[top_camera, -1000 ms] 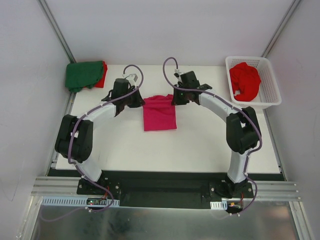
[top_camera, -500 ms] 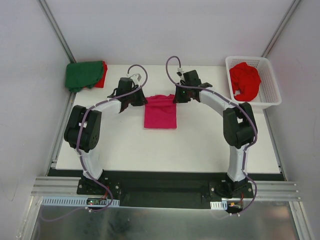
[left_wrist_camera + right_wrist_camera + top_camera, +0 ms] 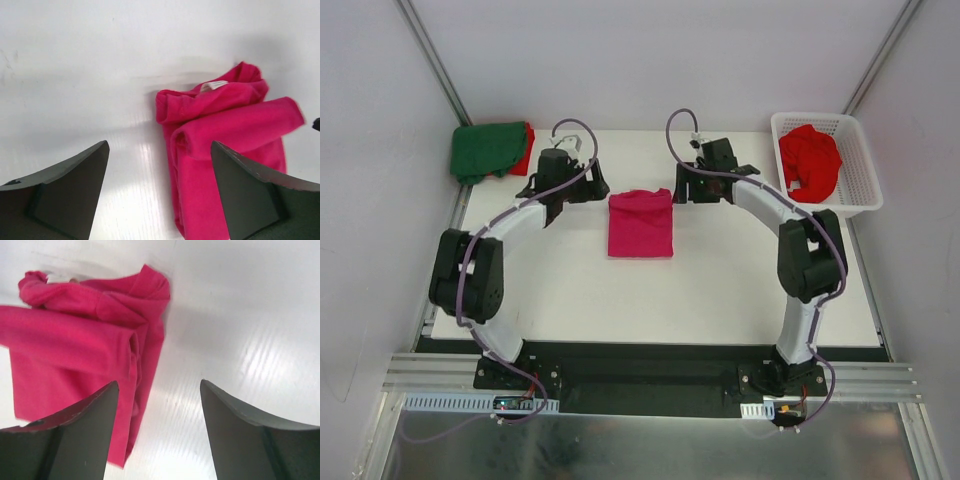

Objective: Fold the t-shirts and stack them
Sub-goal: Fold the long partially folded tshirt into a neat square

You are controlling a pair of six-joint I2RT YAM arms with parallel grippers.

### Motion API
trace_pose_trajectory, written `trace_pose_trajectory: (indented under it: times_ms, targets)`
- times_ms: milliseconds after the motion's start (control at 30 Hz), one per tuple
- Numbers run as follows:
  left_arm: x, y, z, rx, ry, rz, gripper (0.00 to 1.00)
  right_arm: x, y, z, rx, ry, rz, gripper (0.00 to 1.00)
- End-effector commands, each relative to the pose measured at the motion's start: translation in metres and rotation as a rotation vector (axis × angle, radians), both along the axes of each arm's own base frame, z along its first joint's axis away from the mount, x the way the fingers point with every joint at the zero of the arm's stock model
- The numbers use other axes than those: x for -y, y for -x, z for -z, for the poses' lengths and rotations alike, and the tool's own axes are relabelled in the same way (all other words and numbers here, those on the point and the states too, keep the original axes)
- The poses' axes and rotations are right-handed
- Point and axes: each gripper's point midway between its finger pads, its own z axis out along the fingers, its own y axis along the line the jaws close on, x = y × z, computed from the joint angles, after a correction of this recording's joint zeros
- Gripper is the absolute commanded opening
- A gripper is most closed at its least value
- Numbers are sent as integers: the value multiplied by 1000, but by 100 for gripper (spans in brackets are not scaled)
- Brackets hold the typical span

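Note:
A magenta-pink t-shirt [image 3: 640, 224] lies folded in a rough square at the middle back of the white table [image 3: 720, 290]. Its collar end with a white label [image 3: 214, 86] points away from the arm bases. My left gripper [image 3: 592, 190] hovers just left of the shirt's far corner, open and holding nothing; in the left wrist view the left gripper [image 3: 159, 145] has the shirt's edge [image 3: 200, 150] below it. My right gripper [image 3: 684, 191] hovers just right of the other far corner, open and holding nothing. In its wrist view the right gripper [image 3: 159, 382] is over the shirt's side [image 3: 75, 355].
A dark green t-shirt [image 3: 485, 148] lies folded on a red one [image 3: 526, 150] at the back left corner. A white lattice basket [image 3: 855, 185] at the back right holds a crumpled red t-shirt [image 3: 810, 160]. Metal frame posts run along both sides.
Both grippers opened and let go of the pink shirt's far corners. The left one drew off to the left, the right one to the right. The shirt now lies with its far end in loose folds.

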Motion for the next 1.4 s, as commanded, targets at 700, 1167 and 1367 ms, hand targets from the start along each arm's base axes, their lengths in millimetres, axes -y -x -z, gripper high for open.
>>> trace_pose_trajectory:
  times_ms: [700, 1167, 1367]
  targets:
    - [118, 59, -10, -6, 163, 305, 0, 50, 132, -31, 5, 0, 33, 6]
    - [131, 21, 26, -37, 104, 305, 0, 69, 150, -28, 6, 50, 56, 22]
    - [129, 5, 35, -43, 89, 298, 0, 72, 153, -25, 4, 63, 60, 22]
